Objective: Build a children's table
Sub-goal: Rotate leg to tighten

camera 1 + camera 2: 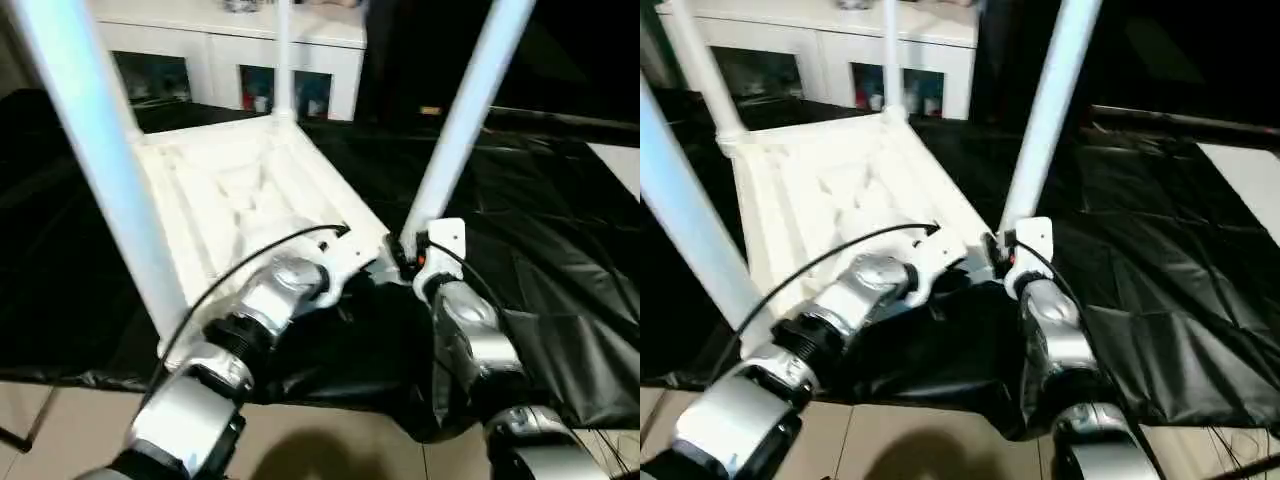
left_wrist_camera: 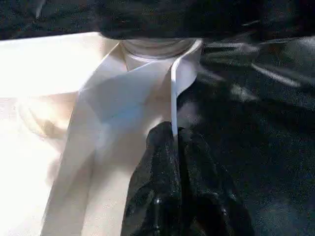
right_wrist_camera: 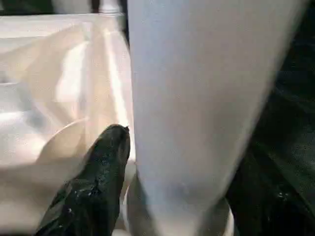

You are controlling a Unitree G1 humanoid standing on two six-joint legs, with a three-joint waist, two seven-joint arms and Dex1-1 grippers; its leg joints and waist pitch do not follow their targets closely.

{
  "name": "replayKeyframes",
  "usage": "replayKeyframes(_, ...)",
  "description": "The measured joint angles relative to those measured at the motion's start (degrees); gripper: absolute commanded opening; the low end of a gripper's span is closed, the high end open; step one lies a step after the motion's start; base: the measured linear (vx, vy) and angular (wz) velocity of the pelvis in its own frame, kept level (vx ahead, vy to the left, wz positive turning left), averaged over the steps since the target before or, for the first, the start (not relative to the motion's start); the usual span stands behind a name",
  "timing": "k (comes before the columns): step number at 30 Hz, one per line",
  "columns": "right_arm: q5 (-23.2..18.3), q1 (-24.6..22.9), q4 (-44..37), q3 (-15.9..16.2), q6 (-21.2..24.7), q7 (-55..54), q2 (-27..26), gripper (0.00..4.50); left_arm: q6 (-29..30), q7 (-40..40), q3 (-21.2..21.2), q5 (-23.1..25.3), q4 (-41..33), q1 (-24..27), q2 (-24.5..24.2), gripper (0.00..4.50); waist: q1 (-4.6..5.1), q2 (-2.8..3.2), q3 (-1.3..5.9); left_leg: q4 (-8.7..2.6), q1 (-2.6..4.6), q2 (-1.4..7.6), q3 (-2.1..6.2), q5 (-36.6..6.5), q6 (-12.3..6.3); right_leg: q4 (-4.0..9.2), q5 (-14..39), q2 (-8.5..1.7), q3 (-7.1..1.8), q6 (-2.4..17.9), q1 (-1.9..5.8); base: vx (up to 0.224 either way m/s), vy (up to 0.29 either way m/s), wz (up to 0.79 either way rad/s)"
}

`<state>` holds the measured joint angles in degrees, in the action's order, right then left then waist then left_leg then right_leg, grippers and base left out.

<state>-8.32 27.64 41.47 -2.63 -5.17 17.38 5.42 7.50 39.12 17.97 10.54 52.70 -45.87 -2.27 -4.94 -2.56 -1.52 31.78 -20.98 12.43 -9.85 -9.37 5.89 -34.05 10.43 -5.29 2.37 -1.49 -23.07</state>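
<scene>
Table (image 1: 230,190) upside down — left end effector (image 2: 174,142) pinching its rim, right end effector (image 3: 147,162) clasping a leg (image 1: 465,110)

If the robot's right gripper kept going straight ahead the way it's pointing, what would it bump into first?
Most likely the white table leg right in front of it. One black finger of the right gripper already sits beside the leg's base, where it stands in the corner socket. Whether they touch is unclear.

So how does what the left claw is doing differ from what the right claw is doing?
The left claw is pinched shut on the thin rim of the white plastic tabletop, which lies upside down. The right claw sits against the base of a white tubular leg, which stands upright in its corner socket. Both work at the same near corner.
</scene>
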Motion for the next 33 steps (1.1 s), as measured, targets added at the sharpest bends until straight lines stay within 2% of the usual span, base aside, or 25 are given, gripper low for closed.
replayKeyframes(3,-1.9,-4.4,-6.5,1.7,1.1,9.0,4.5,3.14,-2.2,3.0,0.6,0.3,0.1,-0.1,-1.7,0.0,-0.24,0.22,-0.13,-0.05,-0.04,0.04,0.04,0.0,0.0,0.02,0.0,0.01,0.04,0.0,-0.02,0.0,0.0,0.0)
replayKeyframes(5,-2.8,-8.9,-12.5,3.4,1.0,16.5,9.6,3.14,-4.4,6.3,1.4,0.3,-0.1,0.1,-3.3,0.0,-0.5,0.36,-0.2,-0.08,-0.08,0.12,0.04,0.0,0.0,0.06,0.0,0.01,0.05,0.0,-0.01,0.0,0.0,0.0)
replayKeyframes(8,-3.5,-12.9,-17.9,5.6,0.4,24.5,13.4,3.14,-6.6,10.4,1.6,-0.1,-0.6,0.3,-5.5,0.0,-0.25,0.53,-0.29,-0.09,-0.19,0.13,0.07,0.0,0.0,0.06,0.0,0.05,0.07,0.0,-0.01,0.0,0.0,0.0)
replayKeyframes(10,-4.4,-14.6,-19.5,5.7,0.1,27.3,14.9,3.14,-7.6,13.8,1.6,-1.0,-1.6,0.9,-6.8,0.0,-0.32,0.73,-0.41,-0.08,-0.15,0.16,0.06,0.0,0.0,0.09,-0.1,0.04,0.07,0.1,-0.04,0.0,0.0,0.0)
replayKeyframes(12,-5.6,-16.9,-21.6,5.1,0.2,30.3,17.8,3.14,-9.4,20.9,1.9,-2.7,-4.4,2.6,-9.9,0.0,-0.73,1.02,-0.5,-0.09,-0.13,0.23,0.03,0.0,-0.01,0.13,0.0,0.03,0.06,0.2,-0.08,0.0,0.0,0.0)
replayKeyframes(17,-5.8,-18.4,-23.7,4.1,0.5,32.9,20.1,3.14,-13.1,31.7,3.1,-3.6,-6.7,3.5,-15.8,0.0,-1.51,1.08,-0.52,-0.02,-0.12,0.28,-0.04,0.0,-0.02,0.15,0.1,0.03,0.08,0.3,-0.06,0.0,0.0,0.0)
replayKeyframes(20,-5.8,-19.1,-24.0,4.3,0.7,33.6,20.2,3.14,-14.9,35.5,3.2,-4.2,-7.9,4.4,-18.1,0.0,-1.55,1.08,-0.52,0.0,-0.1,0.27,-0.1,0.0,-0.03,0.15,0.1,0.01,0.02,0.3,-0.05,0.0,0.0,0.0)
replayKeyframes(28,-5.3,-19.0,-24.0,5.4,0.6,33.7,19.7,3.14,-19.8,38.7,4.4,-4.0,-9.4,5.0,-22.7,0.0,-1.44,1.08,-0.54,-0.03,-0.01,0.32,-0.1,0.0,-0.01,0.01,0.1,0.03,0.03,0.3,-0.07,0.0,0.0,0.0)
replayKeyframes(30,-5.1,-19.0,-24.0,5.5,0.6,33.7,19.3,3.14,-19.2,38.8,4.3,-4.0,-10.3,5.3,-23.3,0.0,-1.43,1.07,-0.54,-0.02,0.0,0.32,-0.1,0.0,-0.01,-0.03,0.1,0.03,0.04,0.3,-0.07,0.0,0.0,0.0)
replayKeyframes(32,-5.1,-19.0,-24.0,5.4,0.6,33.6,19.3,3.15,-17.2,39.3,3.8,-4.2,-12.1,6.0,-23.9,0.55,-1.38,1.07,-0.55,-0.02,0.0,0.33,-0.1,0.0,-0.01,-0.04,0.1,0.03,0.03,0.3,-0.07,0.0,0.0,0.0)
replayKeyframes(33,-5.1,-19.0,-24.1,5.4,0.6,33.6,19.3,3.15,-15.0,39.6,3.0,-4.8,-14.0,7.0,-24.2,0.55,-1.3,1.09,-0.56,-0.02,0.0,0.33,-0.1,0.0,-0.01,-0.05,0.1,0.03,0.02,0.3,-0.08,0.0,0.0,0.0)
